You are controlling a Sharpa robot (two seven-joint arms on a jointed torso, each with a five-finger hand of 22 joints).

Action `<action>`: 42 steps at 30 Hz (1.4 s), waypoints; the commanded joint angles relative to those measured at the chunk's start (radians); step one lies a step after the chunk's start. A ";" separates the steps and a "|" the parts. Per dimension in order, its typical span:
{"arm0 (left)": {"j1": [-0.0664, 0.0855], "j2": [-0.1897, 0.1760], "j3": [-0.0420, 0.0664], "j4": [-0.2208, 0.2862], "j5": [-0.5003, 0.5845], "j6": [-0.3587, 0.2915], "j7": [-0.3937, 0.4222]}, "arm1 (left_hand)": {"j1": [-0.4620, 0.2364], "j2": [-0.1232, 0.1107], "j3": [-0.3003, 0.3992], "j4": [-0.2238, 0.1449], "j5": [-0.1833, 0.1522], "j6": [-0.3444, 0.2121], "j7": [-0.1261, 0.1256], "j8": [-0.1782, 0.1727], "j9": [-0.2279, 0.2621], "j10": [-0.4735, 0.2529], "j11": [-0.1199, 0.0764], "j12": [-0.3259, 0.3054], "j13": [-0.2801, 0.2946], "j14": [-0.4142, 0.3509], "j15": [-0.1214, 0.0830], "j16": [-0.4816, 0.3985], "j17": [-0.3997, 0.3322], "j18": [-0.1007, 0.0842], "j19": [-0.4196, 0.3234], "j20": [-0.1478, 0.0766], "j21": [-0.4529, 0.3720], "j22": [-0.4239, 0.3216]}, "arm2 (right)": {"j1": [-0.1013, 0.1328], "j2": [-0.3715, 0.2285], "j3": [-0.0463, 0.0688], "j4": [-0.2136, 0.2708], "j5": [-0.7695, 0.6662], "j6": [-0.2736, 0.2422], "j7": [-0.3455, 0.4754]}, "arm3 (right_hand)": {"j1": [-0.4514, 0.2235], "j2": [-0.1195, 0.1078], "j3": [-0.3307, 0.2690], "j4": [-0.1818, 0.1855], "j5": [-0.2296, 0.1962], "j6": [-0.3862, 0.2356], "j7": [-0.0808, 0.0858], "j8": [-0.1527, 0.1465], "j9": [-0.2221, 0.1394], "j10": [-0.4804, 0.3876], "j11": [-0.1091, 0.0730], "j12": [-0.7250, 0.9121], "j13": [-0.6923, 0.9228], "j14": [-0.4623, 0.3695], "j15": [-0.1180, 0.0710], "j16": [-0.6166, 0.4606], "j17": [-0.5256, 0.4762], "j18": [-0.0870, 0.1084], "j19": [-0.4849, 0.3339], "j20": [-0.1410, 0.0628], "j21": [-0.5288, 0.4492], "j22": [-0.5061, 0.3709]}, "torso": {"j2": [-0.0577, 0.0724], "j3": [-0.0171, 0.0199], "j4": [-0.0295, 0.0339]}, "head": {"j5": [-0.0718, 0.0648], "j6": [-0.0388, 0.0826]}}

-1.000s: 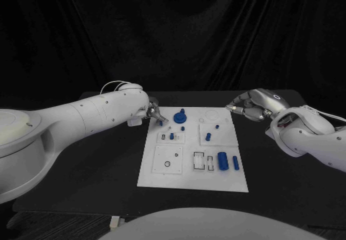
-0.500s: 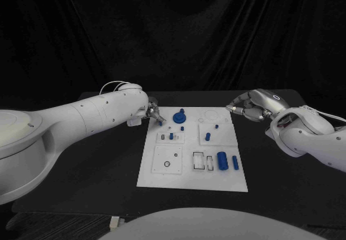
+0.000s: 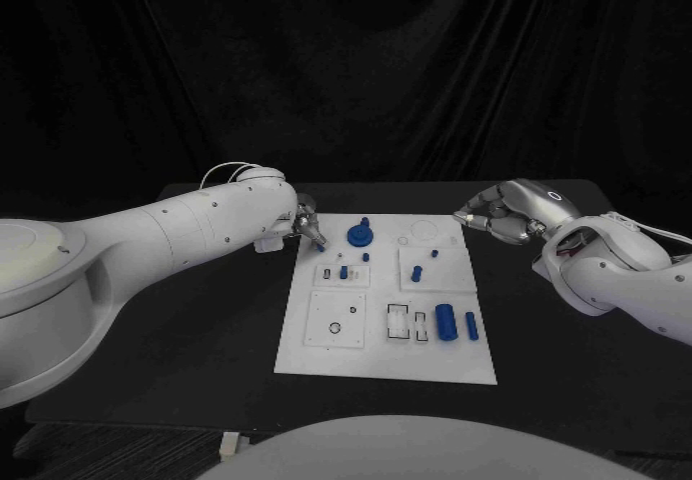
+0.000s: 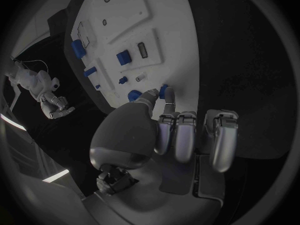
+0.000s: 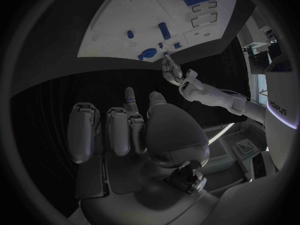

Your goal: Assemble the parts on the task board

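The task board (image 3: 387, 300) sits in the middle of the black table (image 3: 188, 330), and the left hand (image 3: 306, 229) is at its far left corner, thumb and a fingertip pinching a small blue piece (image 4: 164, 91) right at the board's edge. I'd call this the pick-up of one loose part, with placing it yet to come. Next it needs a clean lift, then carrying the piece across to a matching socket and lining it up squarely before pressing down; which socket it belongs in I can't tell from here. The right hand (image 3: 498, 215) hangs off the far right corner of the board, fingers curled in with nothing in them, just beside the edge, not touching. On the board, a round blue knob (image 3: 359, 236) stands near the far edge, close to the left hand, and a big blue cylinder (image 3: 446, 322) lies toward the near right. The pinched piece is mostly covered by the fingers, so its shape is hard to read, and whether it is off the surface is unclear.
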 commanded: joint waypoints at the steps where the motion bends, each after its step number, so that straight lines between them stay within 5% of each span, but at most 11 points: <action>1: -0.004 -0.001 0.000 0.002 0.002 0.007 0.019 | -0.001 -0.016 0.036 -0.013 0.010 0.010 -0.005 -0.006 0.006 0.103 -0.007 0.004 0.263 0.106 -0.006 0.003 0.263 -0.006 0.104 -0.010 0.003 0.263 | -0.003 -0.003 0.001 0.002 0.000 0.003 0.001 | 0.008 0.000 -0.004 0.001 0.001 0.002 0.002 -0.007 -0.001 0.106 0.005 -0.001 0.261 0.057 0.008 -0.003 -0.001 0.013 0.046 0.008 -0.004 0.205 | 0.000 -0.0001 0.0005 | -0.002 0.000; 15: -0.004 -0.027 0.000 0.051 0.002 -0.023 0.045 | -0.030 -0.074 0.176 -0.067 0.052 0.050 -0.011 -0.017 0.020 0.103 -0.015 0.004 0.263 0.106 -0.013 0.003 0.263 -0.006 0.104 -0.015 0.003 0.263 | -0.003 -0.003 0.001 0.003 0.000 0.003 0.002 | 0.008 0.001 -0.004 0.001 0.001 0.003 0.002 -0.007 -0.001 0.106 0.005 -0.001 0.261 0.057 0.008 -0.003 -0.001 0.013 0.045 0.008 -0.004 0.204 | 0.000 -0.0002 0.0004 | 0.002 0.000; 21: 0.001 -0.088 0.001 0.149 0.003 -0.081 0.041 | -0.047 -0.085 0.197 -0.070 0.055 0.063 -0.014 -0.019 0.021 0.103 -0.018 0.004 0.263 0.106 -0.016 0.003 0.263 -0.006 0.104 -0.018 0.003 0.263 | -0.004 -0.006 0.001 0.003 0.001 0.003 0.001 | 0.008 0.001 -0.004 0.001 0.001 0.003 0.002 -0.007 -0.001 0.106 0.005 -0.001 0.261 0.057 0.008 -0.003 -0.001 0.013 0.045 0.008 -0.004 0.204 | -0.001 -0.0003 -0.0001 | 0.000 0.000; 27: 0.029 -0.168 0.001 0.283 0.003 -0.118 0.004 | -0.076 -0.094 0.213 -0.063 0.055 0.068 -0.014 -0.025 0.021 0.103 -0.020 0.004 0.263 0.106 -0.018 0.003 0.263 -0.006 0.104 -0.020 0.003 0.263 | -0.005 -0.007 0.001 0.002 0.002 0.005 -0.002 | 0.009 0.003 -0.004 0.001 0.002 0.003 0.002 -0.007 -0.001 0.106 0.006 -0.001 0.261 0.057 0.008 -0.004 -0.001 0.013 0.045 0.008 -0.005 0.204 | -0.002 -0.0003 0.0010 | 0.001 0.000; 35: 0.047 -0.252 0.000 0.423 0.003 -0.141 -0.037 | -0.086 -0.095 0.220 -0.060 0.058 0.071 -0.015 -0.027 0.022 0.103 -0.020 0.004 0.263 0.106 -0.018 0.003 0.263 -0.006 0.104 -0.021 0.003 0.263 | -0.010 -0.006 0.001 0.000 0.004 0.008 -0.004 | 0.009 0.003 -0.004 0.001 0.002 0.003 0.002 -0.007 -0.001 0.106 0.006 -0.001 0.261 0.057 0.008 -0.004 -0.001 0.013 0.045 0.008 -0.005 0.204 | -0.003 0.0004 0.0006 | 0.009 0.000; 42: 0.048 -0.276 0.000 0.473 0.003 -0.138 -0.051 | -0.093 -0.095 0.222 -0.057 0.057 0.073 -0.015 -0.027 0.022 0.103 -0.020 0.004 0.263 0.106 -0.019 0.003 0.263 -0.006 0.104 -0.021 0.003 0.263 | -0.017 -0.004 0.001 -0.002 0.005 0.010 -0.004 | 0.011 0.004 -0.004 0.000 0.002 0.003 0.002 -0.008 -0.001 0.106 0.006 -0.001 0.261 0.057 0.008 -0.004 -0.002 0.013 0.045 0.008 -0.006 0.204 | -0.003 0.0008 0.0007 | 0.016 0.000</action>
